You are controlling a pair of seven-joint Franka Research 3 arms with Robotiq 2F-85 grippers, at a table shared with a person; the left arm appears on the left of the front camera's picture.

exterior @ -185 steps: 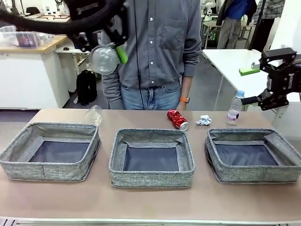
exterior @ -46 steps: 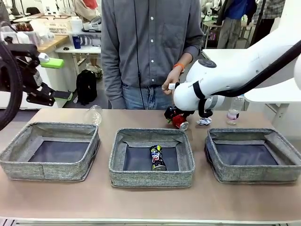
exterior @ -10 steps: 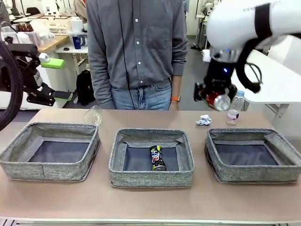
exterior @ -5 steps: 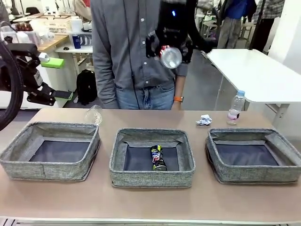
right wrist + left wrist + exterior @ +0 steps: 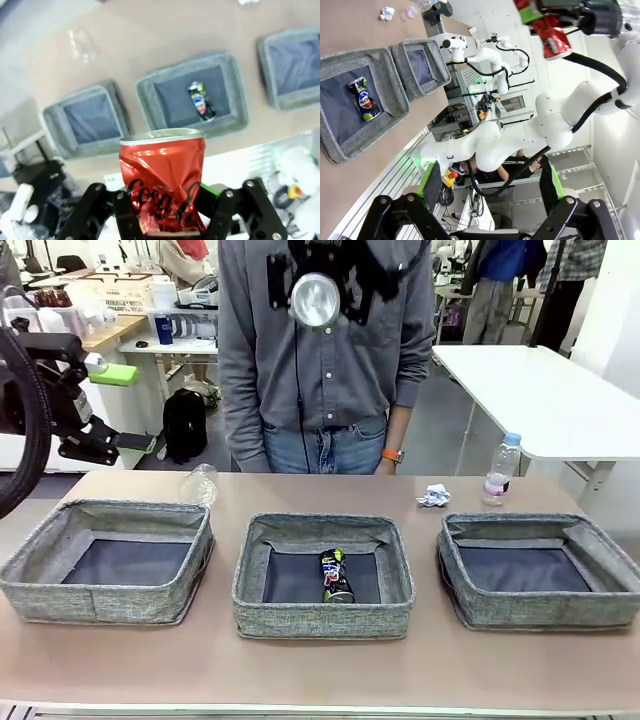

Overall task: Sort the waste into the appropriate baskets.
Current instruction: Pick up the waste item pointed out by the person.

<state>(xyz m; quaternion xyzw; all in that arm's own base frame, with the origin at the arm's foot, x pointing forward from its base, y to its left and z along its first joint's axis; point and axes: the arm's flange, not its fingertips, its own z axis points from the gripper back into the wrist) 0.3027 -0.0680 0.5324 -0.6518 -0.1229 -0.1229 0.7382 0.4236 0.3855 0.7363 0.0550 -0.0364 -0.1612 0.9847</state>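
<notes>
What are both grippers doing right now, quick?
Left gripper: jaws open, holding nothing.
Right gripper: shut on the dented red can, lifted high.

Holds the red drink can [image 5: 313, 298], earlier lying just behind the middle basket [image 5: 322, 620], now high above that basket.

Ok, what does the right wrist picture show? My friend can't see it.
The right gripper grips a dented red drink can, held high above the table. Far below, the middle basket of three grey ones has a dark blue-and-yellow can in it.
</notes>
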